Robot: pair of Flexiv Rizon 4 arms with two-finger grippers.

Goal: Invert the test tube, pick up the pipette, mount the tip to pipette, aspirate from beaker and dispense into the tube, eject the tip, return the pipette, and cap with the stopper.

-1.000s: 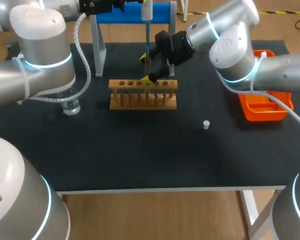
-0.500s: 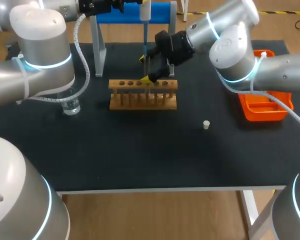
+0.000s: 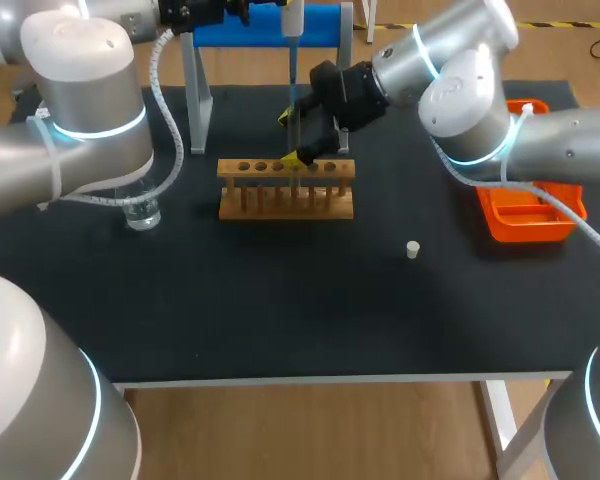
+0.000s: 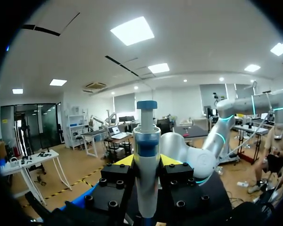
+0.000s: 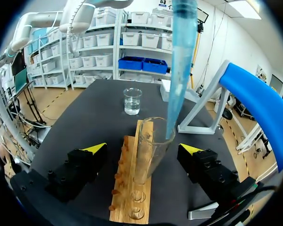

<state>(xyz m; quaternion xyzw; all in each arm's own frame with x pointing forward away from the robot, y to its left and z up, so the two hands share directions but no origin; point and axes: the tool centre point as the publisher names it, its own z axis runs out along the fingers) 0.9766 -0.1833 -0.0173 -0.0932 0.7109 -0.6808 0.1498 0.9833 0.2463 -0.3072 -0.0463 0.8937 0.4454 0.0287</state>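
Table carries the wooden rack. Above it the left fingers clench the pipette, its long axis near vertical. Below, the test tube stands upright in the rack between the right fingers, which are spread and clear of the glass. The blue tip points down at the tube's mouth, so dispensing looks due.

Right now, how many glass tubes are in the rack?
1. The tube stands in the rack, between the right gripper's open fingers, with the pipette tip at its mouth. The other holes seen look empty; some are hidden.
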